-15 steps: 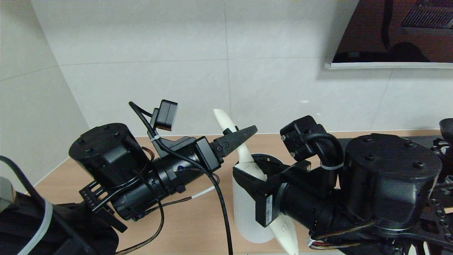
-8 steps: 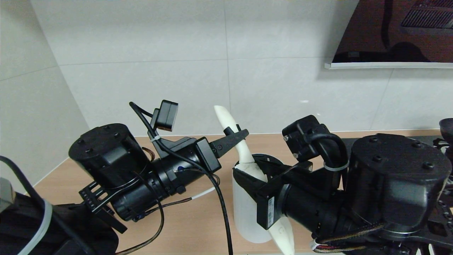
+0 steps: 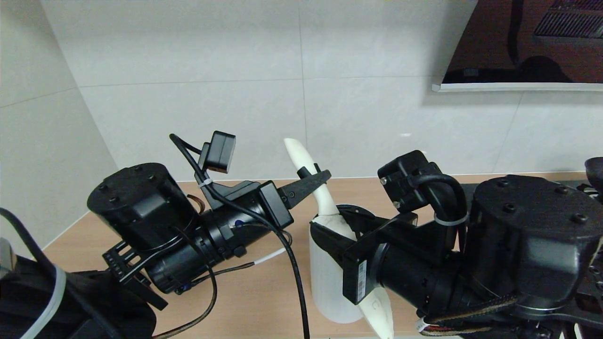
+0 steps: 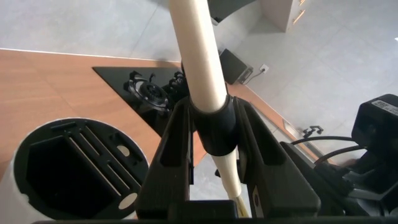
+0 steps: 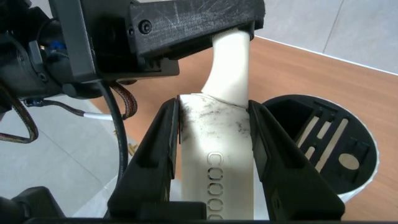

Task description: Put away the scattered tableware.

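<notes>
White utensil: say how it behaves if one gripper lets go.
Probably stiff: the white utensil runs straight between the left gripper and right gripper without sagging. Its smooth round shaft may slip or pivot in one pair of jaws.

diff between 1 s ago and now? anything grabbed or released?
The left gripper closed its jaws on the handle of the white utensil; a second ago they stood open around it. Nothing was let go. The right gripper stayed clamped on the utensil's wide end beside the white holder, and the utensil barely shifted.
</notes>
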